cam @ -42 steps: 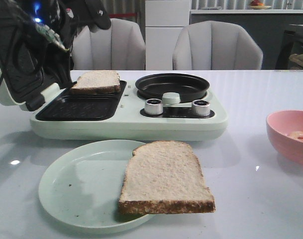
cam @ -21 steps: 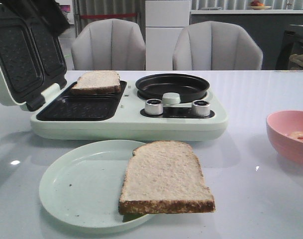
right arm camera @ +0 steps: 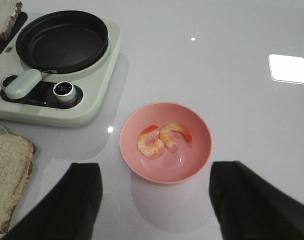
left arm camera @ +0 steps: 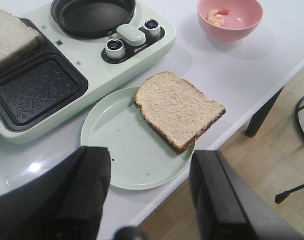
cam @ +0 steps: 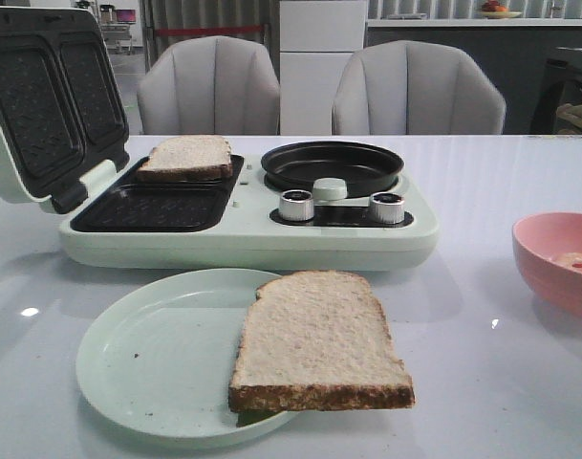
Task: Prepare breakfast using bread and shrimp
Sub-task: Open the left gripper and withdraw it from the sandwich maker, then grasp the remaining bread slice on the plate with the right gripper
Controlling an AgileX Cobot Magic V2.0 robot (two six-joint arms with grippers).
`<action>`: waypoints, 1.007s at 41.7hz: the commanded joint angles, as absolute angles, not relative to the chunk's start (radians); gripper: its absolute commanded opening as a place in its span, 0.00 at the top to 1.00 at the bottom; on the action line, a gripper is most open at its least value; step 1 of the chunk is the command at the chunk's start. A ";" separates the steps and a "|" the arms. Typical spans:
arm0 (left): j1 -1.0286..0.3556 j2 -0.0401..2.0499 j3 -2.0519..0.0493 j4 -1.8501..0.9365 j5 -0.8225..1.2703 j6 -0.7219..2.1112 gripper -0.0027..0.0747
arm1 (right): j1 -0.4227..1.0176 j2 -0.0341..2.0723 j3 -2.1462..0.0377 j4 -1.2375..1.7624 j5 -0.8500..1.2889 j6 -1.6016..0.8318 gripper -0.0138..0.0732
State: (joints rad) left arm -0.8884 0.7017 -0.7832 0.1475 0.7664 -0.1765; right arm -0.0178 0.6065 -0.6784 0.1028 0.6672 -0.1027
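Note:
One bread slice [cam: 319,342] lies on the right of a pale green plate [cam: 147,363], overhanging its rim; it also shows in the left wrist view [left arm camera: 179,109]. A second bread slice [cam: 185,156] rests in the far slot of the open sandwich maker [cam: 243,215]. Two shrimp [right arm camera: 161,139] lie in a pink bowl [right arm camera: 191,165], at the right edge of the front view [cam: 558,263]. My left gripper [left arm camera: 149,197] is open and empty, high above the plate's near edge. My right gripper [right arm camera: 156,200] is open and empty, above the table just short of the bowl. Neither gripper shows in the front view.
The sandwich maker's lid [cam: 42,105] stands open at the left. Its near slot [cam: 152,207] holds nothing. A round black pan [cam: 332,164] and two knobs [cam: 295,205] sit on its right half. Two chairs [cam: 209,86] stand behind the table. The table's edge [left arm camera: 226,135] runs beside the plate.
The left arm, which covered the lid at the upper left a second ago, has lifted out of the front view. The bread, plate and bowl have not moved.

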 commanded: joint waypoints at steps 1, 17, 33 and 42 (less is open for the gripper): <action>-0.896 0.693 -0.805 0.147 0.688 -0.180 0.42 | -0.017 0.615 -0.713 0.104 0.588 -0.104 0.19; -0.896 0.697 -0.805 0.147 0.633 -0.180 0.42 | -0.016 0.794 -0.591 0.563 0.706 -0.212 0.19; -0.896 0.697 -0.805 0.147 0.633 -0.180 0.42 | 0.043 1.191 -0.589 1.062 0.758 -0.679 0.19; -0.896 0.697 -0.805 0.147 0.633 -0.180 0.42 | 0.204 1.379 -0.590 1.260 0.618 -0.832 0.19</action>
